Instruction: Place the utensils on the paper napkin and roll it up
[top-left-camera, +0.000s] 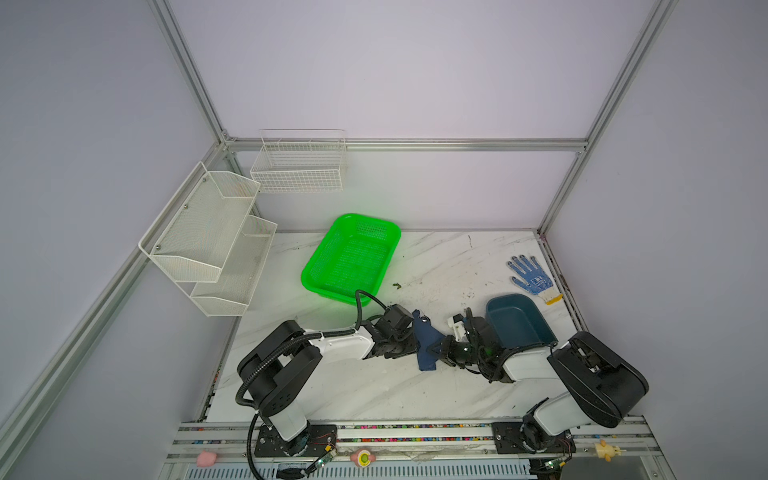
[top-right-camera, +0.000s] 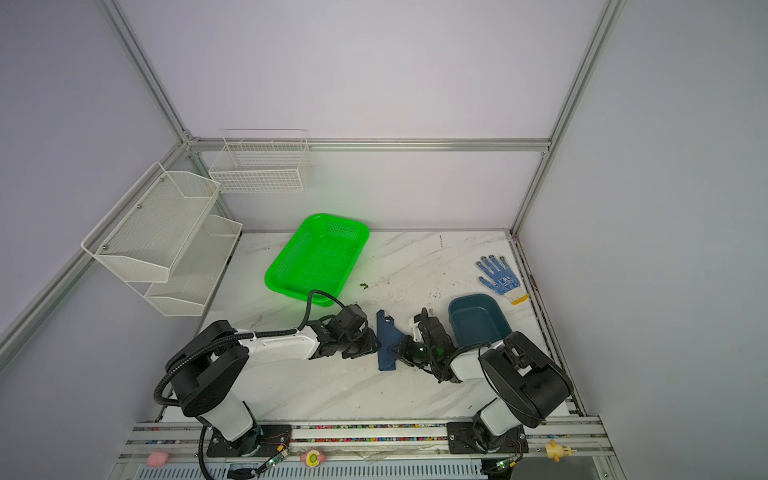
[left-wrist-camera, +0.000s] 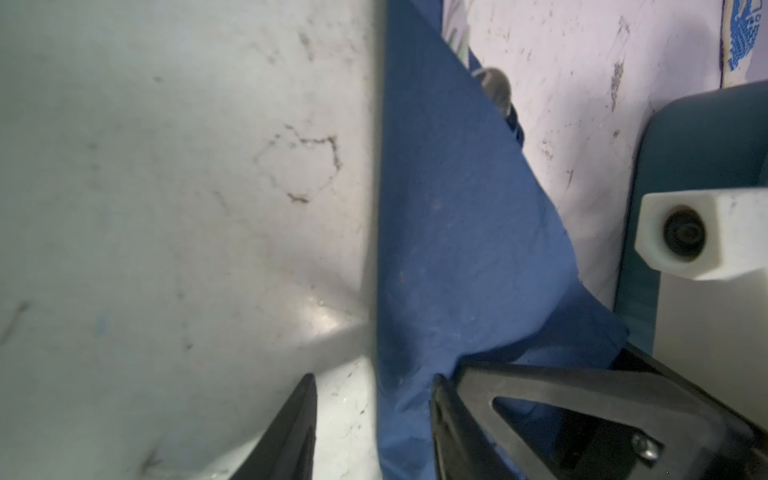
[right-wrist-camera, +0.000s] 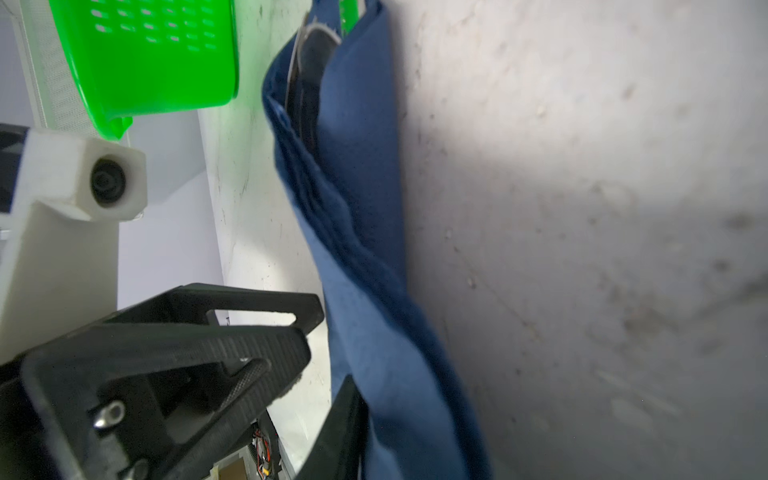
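The dark blue paper napkin (top-left-camera: 424, 347) lies folded into a long narrow strip on the marble table between my two grippers. It is wrapped round the utensils. A shiny metal tip (top-left-camera: 424, 319) and a green piece poke out of its far end, also seen in the wrist views (left-wrist-camera: 494, 85) (right-wrist-camera: 311, 50). My left gripper (left-wrist-camera: 374, 415) is open, with the napkin's edge and bare table between its fingers (left-wrist-camera: 301, 419). My right gripper (right-wrist-camera: 374, 424) is closed on the napkin's other side. One of its fingers (right-wrist-camera: 345, 415) shows and the other is hidden under the paper.
A green basket (top-left-camera: 351, 257) sits behind the left arm. A dark teal tray (top-left-camera: 519, 320) stands right beside the right wrist. A blue-dotted glove (top-left-camera: 532, 276) lies at the far right edge. White wire racks (top-left-camera: 208, 232) hang on the left wall.
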